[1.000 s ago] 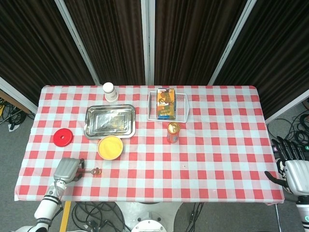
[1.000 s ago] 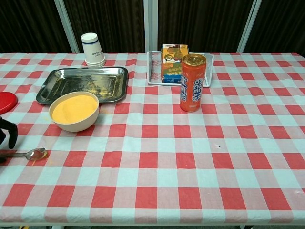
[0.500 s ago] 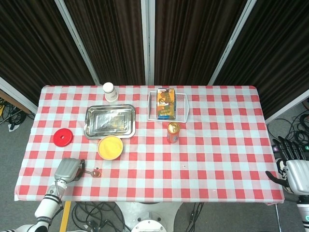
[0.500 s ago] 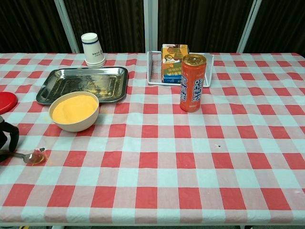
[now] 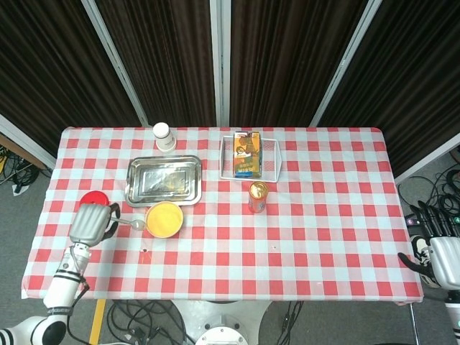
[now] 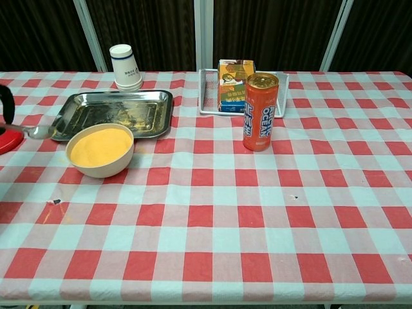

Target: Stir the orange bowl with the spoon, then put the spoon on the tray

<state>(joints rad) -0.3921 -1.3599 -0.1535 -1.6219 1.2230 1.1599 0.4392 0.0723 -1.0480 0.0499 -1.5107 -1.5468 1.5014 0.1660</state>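
The orange bowl stands in front of the metal tray, filled with orange powder. My left hand holds the metal spoon by its handle, lifted above the table just left of the bowl. The spoon's head points toward the bowl's left rim. My right hand hangs off the table's right edge, fingers apart, holding nothing.
A red lid lies partly under my left hand. A paper cup stands behind the tray. A wire basket with a carton and an orange can are mid-table. A small speck marks the cloth.
My left hand has lifted the spoon off the cloth and carried it away from the front edge, up beside the bowl's left rim. The right hand has not moved.
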